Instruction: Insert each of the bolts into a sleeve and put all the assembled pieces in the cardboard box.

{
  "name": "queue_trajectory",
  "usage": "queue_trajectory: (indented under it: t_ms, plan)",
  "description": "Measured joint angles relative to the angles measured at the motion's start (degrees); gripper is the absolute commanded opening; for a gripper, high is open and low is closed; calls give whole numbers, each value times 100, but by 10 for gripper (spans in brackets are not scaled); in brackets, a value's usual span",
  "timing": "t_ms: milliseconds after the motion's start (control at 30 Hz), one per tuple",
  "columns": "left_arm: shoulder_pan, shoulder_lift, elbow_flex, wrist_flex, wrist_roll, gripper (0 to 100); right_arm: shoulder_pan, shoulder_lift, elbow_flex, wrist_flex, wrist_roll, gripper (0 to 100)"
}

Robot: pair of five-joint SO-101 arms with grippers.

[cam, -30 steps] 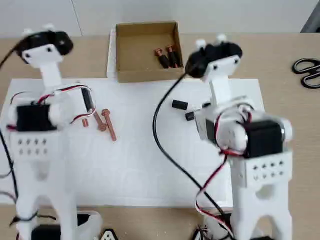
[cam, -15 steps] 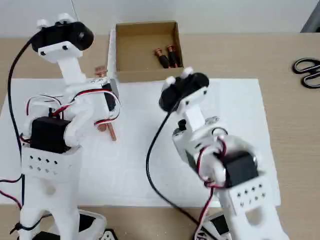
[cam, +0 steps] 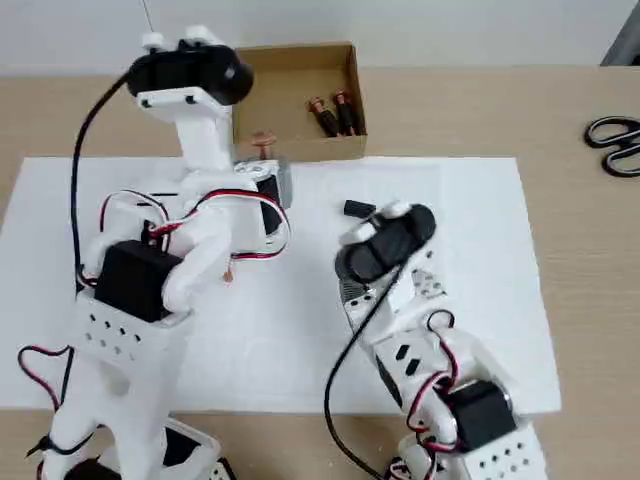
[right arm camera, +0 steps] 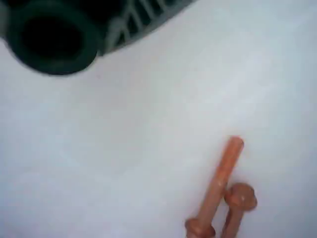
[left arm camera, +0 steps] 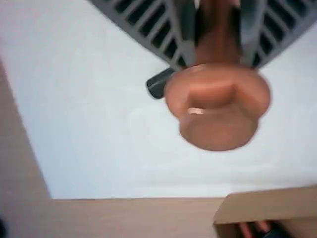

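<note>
Fingers (left arm camera: 182,29) on the left arm pinch a copper bolt (left arm camera: 218,106) by its shank, head outward, close beside the cardboard box (cam: 300,148); right fingers (right arm camera: 143,17) seem closed on a black sleeve (right arm camera: 49,42). Both look light, rigid, slick, so I'd grip mid-length, leaving the ends free

The bolt (left arm camera: 218,106) in the left end effector (left arm camera: 216,29) looks smooth, matt copper. The sleeve (right arm camera: 49,42) is dull black plastic. Beneath, the sheet (left arm camera: 99,139) is matt white.
</note>
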Motion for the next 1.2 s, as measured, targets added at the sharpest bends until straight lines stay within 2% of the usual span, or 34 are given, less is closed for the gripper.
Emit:
queue_trajectory:
  t_ms: [133, 500, 800, 967, 1100, 1200]
  plan:
    - [299, 0, 466, -352, 0, 6, 26, -290, 273, -176, -536, 4]
    - [1046, 0, 1055, -844, 0, 6, -431, -343, 290, -193, -633, 4]
    - [1064, -79, 1064, -1178, 0, 6, -448, -343, 290, -193, -633, 4]
    - [1020, -879, 1073, -1292, -105, 6, -448, -343, 290, -193, -633, 4]
    - [791, -1574, 1503, -1495, -211, 6, -448, -343, 431, -193, -633, 4]
    - [800, -2022, 2295, -2013, -229, 6, -448, -343, 510, -193, -633, 4]
